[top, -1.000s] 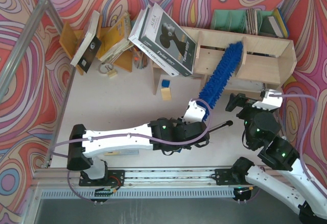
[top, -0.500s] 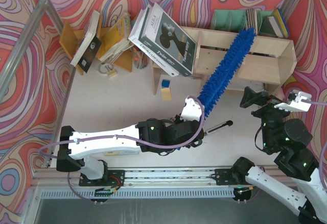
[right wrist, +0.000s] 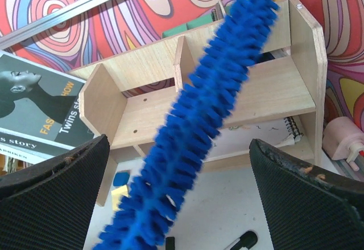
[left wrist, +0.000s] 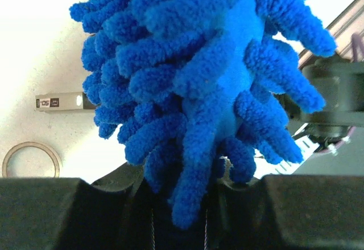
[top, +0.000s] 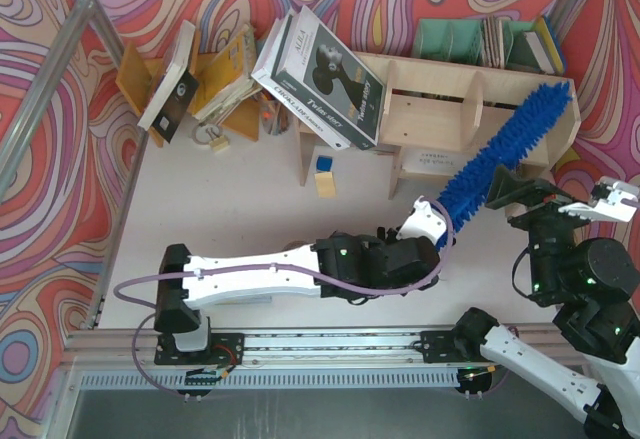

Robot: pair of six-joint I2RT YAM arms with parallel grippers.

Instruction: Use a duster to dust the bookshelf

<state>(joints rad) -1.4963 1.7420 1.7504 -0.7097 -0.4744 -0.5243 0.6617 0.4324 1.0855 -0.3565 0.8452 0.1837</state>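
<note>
Diagonally, duster over right end of bookshelf, seemingly clamped in left fingers, right fingers wide apart

White table bears bookshelf, book rack, blue block.

the long fluffy bright-blue microfibre duster is sweeping rightwards to the right end of the pale plywood bookshelf.

Left arm of smooth white shells and bulky black joints, thin lilac cable looping along it, right arm alike, black bases on a slotted metal rail, right end effector with black woven-textured fingers, edges slightly frayed
</note>
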